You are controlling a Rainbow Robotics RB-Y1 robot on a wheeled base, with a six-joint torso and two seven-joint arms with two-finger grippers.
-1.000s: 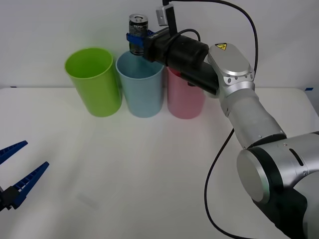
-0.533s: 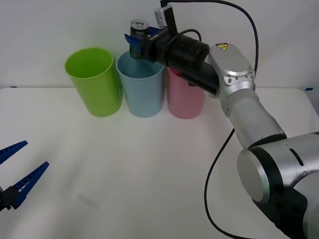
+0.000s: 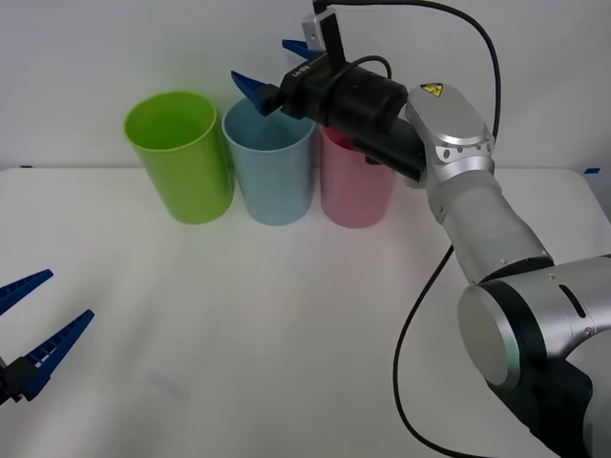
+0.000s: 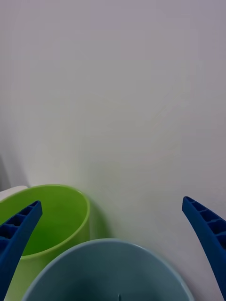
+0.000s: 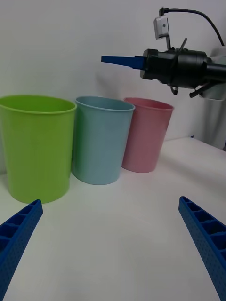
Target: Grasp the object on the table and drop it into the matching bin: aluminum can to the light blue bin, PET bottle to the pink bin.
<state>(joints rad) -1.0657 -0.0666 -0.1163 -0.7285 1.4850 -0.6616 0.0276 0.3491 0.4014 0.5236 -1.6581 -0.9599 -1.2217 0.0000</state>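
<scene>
Bench (image 3: 286, 334): wide, flat, plain white top, matte, with faint soft shadows; backed by a plain pale wall.

Bins: three tall tapering plastic cups in a row along the far edge of the bench, rims round, standing upright and just beside one another. Lime green bin (image 3: 179, 157) toward the far left; light blue bin (image 3: 270, 175) in the middle; pink bin (image 3: 355, 181) on its right, partly behind the right arm.

Right gripper (image 3: 264, 65): held in the air over the rim of the light blue bin, at the end of a black wrist and silver arm reaching in from the near right corner; a black cable loops alongside. Blue ribbed fingers (image 4: 19, 235) spread wide apart, nothing between them.

Aluminum can: cannot be located; the inside of the light blue bin is mostly hidden.

Left gripper (image 3: 27, 324): held well above the near left edge of the bench, fingers (image 5: 197, 235) parted and empty.
</scene>
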